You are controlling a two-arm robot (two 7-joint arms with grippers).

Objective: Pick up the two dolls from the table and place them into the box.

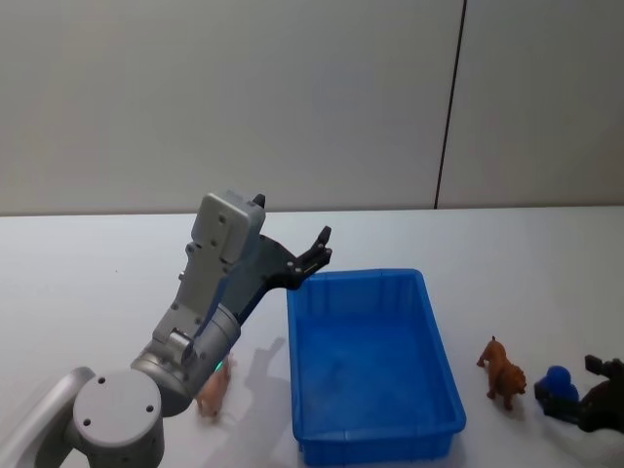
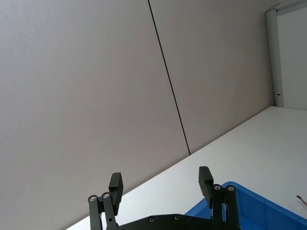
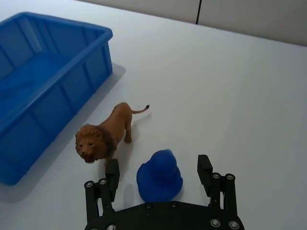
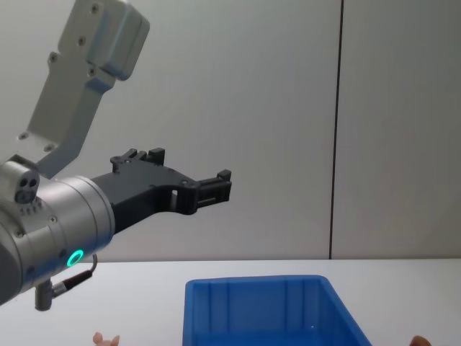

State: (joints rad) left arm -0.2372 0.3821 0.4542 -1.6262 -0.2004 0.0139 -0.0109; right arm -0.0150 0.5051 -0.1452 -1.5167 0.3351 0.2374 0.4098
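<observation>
The white bench (image 1: 88, 292) carries the blue box (image 1: 356, 276), open-topped and empty. The left pincer (image 1: 320, 252) hangs raised over the box's far left corner, fingers apart, holding nothing. The right pincer (image 3: 158, 165) sits low at the right, fingers apart on either side of a blue toy (image 3: 159, 178). The reddish-brown doll (image 3: 105, 134), a lion, stands just right of the box. The pink doll (image 1: 212, 390) lies left of it, partly behind the left arm. Both look light and small, so a gentle hold across the trunk, not the thin legs, should serve.
</observation>
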